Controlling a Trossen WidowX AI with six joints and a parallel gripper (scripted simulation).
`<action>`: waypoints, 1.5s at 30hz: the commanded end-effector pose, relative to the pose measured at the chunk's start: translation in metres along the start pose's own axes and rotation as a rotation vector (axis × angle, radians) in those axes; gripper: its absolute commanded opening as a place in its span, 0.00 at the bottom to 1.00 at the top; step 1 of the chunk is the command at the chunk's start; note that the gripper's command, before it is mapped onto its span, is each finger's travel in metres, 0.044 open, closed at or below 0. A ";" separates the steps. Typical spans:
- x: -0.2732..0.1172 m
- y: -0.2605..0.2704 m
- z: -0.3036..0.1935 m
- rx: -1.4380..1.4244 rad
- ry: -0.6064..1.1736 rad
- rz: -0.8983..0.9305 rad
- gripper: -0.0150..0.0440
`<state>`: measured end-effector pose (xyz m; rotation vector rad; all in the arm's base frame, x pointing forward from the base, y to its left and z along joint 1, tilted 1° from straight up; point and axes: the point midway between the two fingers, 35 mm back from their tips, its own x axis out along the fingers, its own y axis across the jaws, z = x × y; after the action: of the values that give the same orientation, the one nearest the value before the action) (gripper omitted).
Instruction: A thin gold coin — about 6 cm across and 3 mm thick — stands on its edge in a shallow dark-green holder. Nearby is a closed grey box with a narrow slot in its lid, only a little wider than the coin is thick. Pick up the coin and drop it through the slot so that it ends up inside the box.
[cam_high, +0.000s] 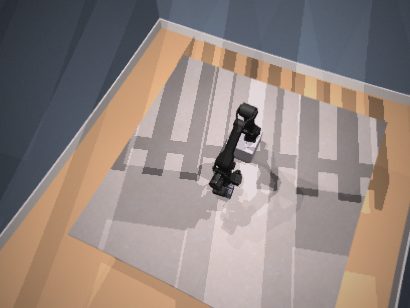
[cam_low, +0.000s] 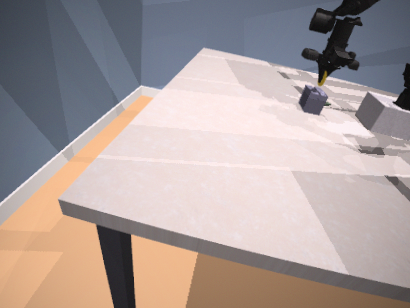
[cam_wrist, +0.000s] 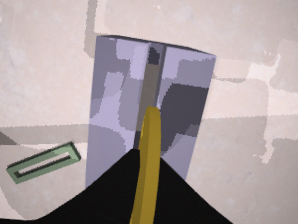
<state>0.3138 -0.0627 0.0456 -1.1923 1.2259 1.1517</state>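
The gold coin (cam_low: 323, 78) (cam_wrist: 150, 130) is on edge in my gripper (cam_low: 321, 74) (cam_wrist: 141, 159), which is shut on it and points down. The closed box (cam_high: 229, 191) (cam_low: 313, 101) (cam_wrist: 107, 125) looks grey-violet. Its narrow slot (cam_wrist: 148, 85) runs lengthwise in the wrist view. There the coin's far end overlaps the slot's line, roughly parallel to it. In the exterior view the coin's lower edge is close to the box top; whether they touch is unclear. The green holder (cam_wrist: 45, 169) lies empty left of the box. In the top view the arm hides the coin.
The arm's pale block-shaped base (cam_high: 245, 151) (cam_low: 385, 114) stands on the grey table (cam_high: 240, 280) (cam_low: 175, 190) a short way from the box. The arm (cam_high: 231, 145) reaches from it over to the box. Striped shadows cross the table top.
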 end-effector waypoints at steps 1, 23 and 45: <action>0.003 -0.001 0.000 -0.001 0.000 -0.002 0.25; 0.015 -0.001 0.000 0.005 0.000 -0.002 0.25; 0.006 -0.001 0.000 0.001 0.000 0.001 0.66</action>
<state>0.3141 -0.0627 0.0316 -1.1895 1.2287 1.1540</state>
